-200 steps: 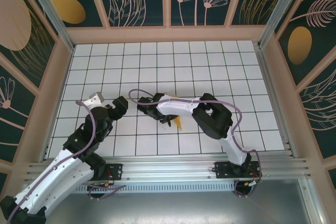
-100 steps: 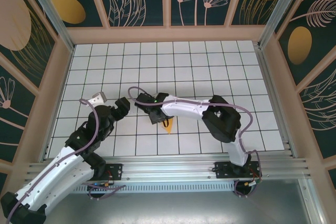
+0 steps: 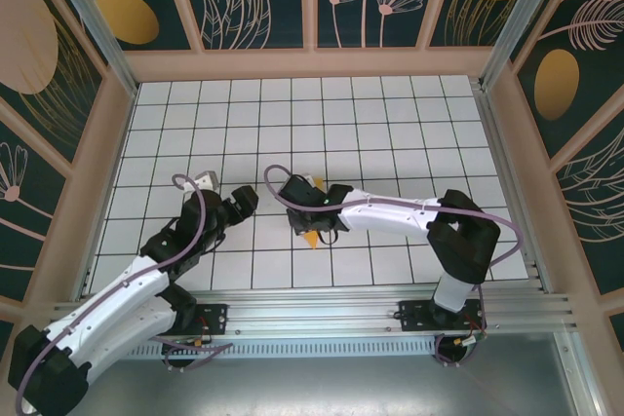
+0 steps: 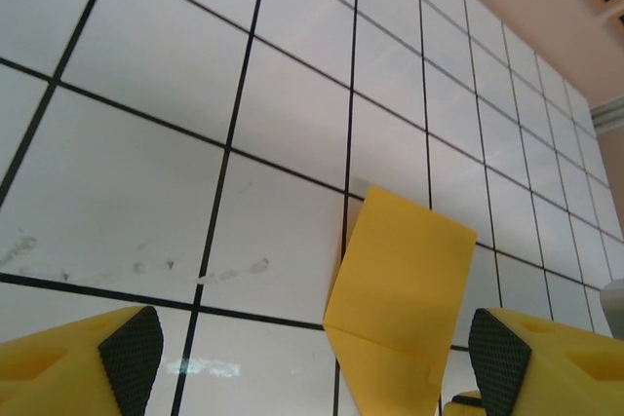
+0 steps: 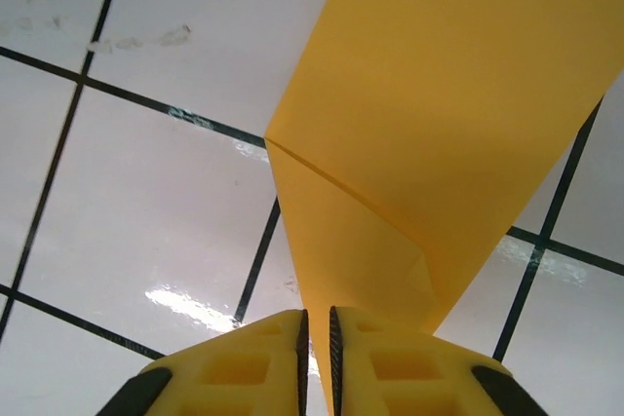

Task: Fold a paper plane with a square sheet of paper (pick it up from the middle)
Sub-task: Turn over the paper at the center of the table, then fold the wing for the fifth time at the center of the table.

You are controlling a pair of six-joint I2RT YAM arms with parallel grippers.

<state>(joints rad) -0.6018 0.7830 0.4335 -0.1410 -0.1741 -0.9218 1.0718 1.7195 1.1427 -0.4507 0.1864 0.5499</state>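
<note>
Two pincers here. The right gripper (image 5: 315, 338) has its yellow fingers nearly closed above the narrow tip of the folded sheet of paper (image 5: 439, 124), which widens out away from the gripper on the white tiled table (image 3: 390, 124). The paper is thin, matte and orange-yellow, with a sharp diagonal crease and an overlapping flap right by the tip. The table's glossy, with black grid lines and a few smudges. The left gripper (image 4: 314, 362) is spread wide and holds nothing. It has textured black pads on blocky yellow fingers, and the paper's angled end sits beyond them. From above, the paper is in the table's near-middle tiles.
</note>
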